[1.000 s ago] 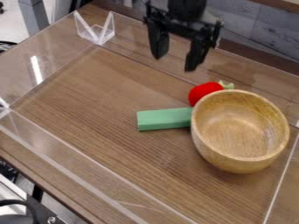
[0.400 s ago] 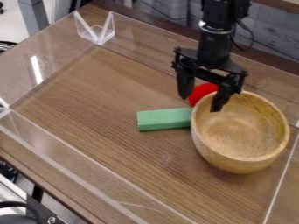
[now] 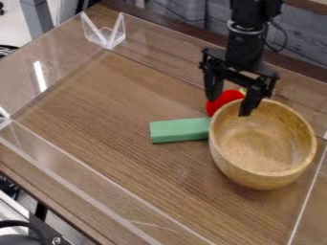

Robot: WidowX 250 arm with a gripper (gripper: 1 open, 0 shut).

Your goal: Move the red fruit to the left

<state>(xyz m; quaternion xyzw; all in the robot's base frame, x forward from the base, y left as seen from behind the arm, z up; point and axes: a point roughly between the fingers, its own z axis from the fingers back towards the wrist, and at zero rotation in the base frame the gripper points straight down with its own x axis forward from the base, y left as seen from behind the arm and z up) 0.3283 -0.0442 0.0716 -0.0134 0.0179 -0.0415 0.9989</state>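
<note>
The red fruit lies on the wooden table just behind the rim of the wooden bowl, partly hidden by the gripper fingers. My black gripper points straight down right over it, open, with one finger on each side of the fruit. Whether the fingers touch the fruit I cannot tell.
A green rectangular block lies left of the bowl. Clear acrylic walls ring the table, with a small clear bracket at the back left. Bare wood stretches to the left and front.
The gripper has come down and to the right, from high above the table to around the red fruit. Its jaws stayed open. Fruit, block and bowl have not moved.
</note>
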